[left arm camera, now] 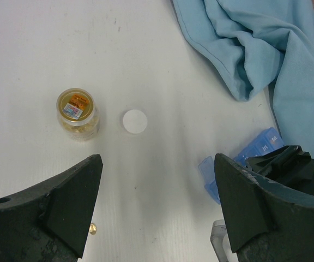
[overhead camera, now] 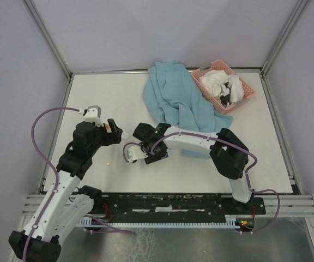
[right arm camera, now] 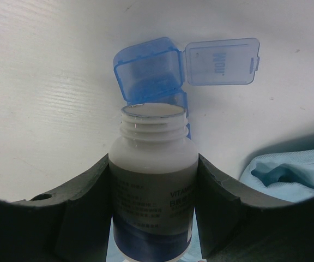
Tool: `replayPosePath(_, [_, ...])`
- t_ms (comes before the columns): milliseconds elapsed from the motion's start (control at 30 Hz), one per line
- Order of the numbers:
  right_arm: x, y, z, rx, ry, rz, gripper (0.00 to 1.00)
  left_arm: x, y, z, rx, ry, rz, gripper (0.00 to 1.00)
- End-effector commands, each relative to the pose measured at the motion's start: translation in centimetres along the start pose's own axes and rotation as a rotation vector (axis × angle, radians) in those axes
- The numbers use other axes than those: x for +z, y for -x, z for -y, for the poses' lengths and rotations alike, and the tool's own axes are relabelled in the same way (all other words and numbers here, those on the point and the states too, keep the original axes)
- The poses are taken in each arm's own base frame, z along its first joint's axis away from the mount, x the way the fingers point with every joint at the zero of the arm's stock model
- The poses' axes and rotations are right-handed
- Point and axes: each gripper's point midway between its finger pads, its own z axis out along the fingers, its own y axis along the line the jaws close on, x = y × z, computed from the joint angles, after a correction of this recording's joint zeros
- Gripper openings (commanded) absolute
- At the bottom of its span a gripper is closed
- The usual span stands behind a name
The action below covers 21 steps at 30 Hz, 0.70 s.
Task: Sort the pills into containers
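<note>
Right end effector (right arm camera: 151, 164) around uncapped bottle (right arm camera: 152, 207)

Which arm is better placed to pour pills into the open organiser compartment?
Right. The right fingers grip the uncapped white bottle, mouth pointing at the open blue compartment. The left fingers stand open and empty.

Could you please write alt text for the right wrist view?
The right gripper holds an uncapped white bottle, its mouth facing an open compartment of the blue pill organiser on the table. A blue cloth lies lower right.
</note>
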Motion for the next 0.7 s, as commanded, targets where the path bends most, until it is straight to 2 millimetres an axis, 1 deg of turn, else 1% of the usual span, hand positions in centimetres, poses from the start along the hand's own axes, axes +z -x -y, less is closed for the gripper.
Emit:
replayPosePath(0, [-0.78, 0.75, 1.44, -0.011, -0.051, -0.003, 0.1, -0.24, 0.84, 0.14, 0.041, -0.016, 0.026, 0.9])
replayPosePath(667, [-0.84, 0.84, 1.62, -0.028, -0.07, -0.026, 0.1, -0.15, 0.86, 0.1, 0.039, -0.018, 0.025, 0.9])
